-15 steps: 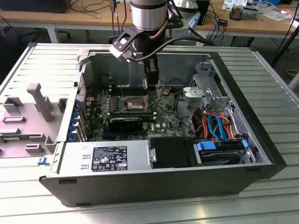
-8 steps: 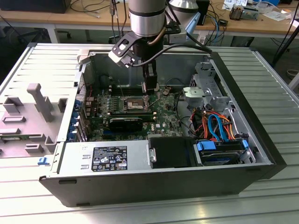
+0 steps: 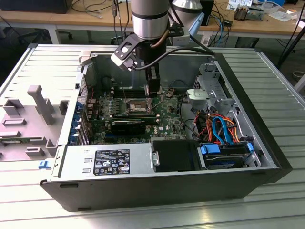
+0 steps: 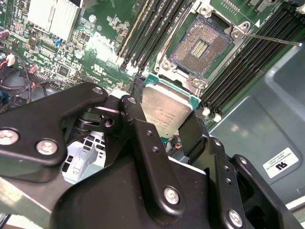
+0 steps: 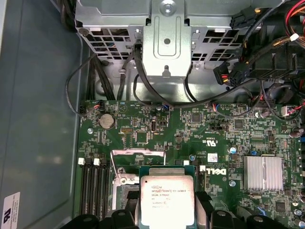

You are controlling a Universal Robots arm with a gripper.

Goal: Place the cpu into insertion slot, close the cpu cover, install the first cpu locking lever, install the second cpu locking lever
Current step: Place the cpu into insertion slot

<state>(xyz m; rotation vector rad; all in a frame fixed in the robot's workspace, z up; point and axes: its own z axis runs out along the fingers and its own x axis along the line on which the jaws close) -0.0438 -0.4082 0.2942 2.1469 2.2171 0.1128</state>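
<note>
Holding the cpu (image 4: 167,110) by two opposite edges, the gripper (image 4: 164,117) is clamped on the chip, with one black finger (image 4: 135,107) pressed against each side. In the second wrist view the silver-grey metal top of the cpu faces the camera. The chip hangs over the green motherboard (image 4: 95,43), near the insertion slot (image 4: 199,47) but clear of it. The slot is uncovered, and its contact field is exposed inside the silver rim. A thin metal lever (image 4: 271,39) projects from one corner of the slot across the long black memory slots (image 4: 248,59).

In the first wrist view the cpu cover (image 5: 138,155), a silver frame plate, shows just beyond the held chip, on the side toward the metal drive cage (image 5: 164,28). Whether the cover stands fully upright cannot be told.

In the exterior view the arm reaches down into the open computer case (image 3: 167,191). The gripper is positioned above the board, just to the exterior view's right of the slot.
</note>
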